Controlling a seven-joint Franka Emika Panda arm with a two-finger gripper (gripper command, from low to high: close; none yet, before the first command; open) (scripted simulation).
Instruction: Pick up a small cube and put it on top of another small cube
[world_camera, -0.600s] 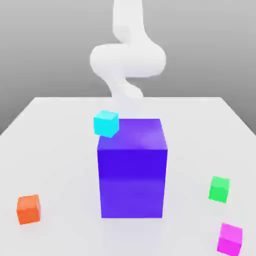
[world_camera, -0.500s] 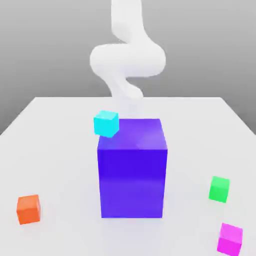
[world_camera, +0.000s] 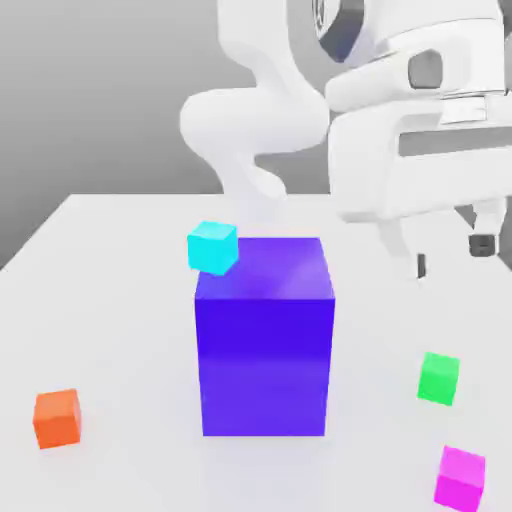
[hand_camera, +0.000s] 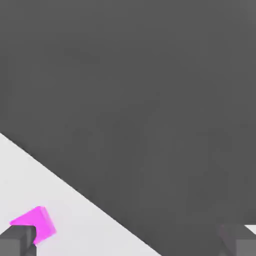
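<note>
Pale, glossy tabletop (world_camera: 130, 330); plain grey backdrop (world_camera: 90, 100) behind, softly shaded.

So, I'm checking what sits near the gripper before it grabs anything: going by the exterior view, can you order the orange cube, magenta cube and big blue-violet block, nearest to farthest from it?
Nearest the gripper first:
1. Magenta cube: exterior view's right.
2. Big blue-violet block: middle.
3. Orange cube: exterior view's left.
</note>
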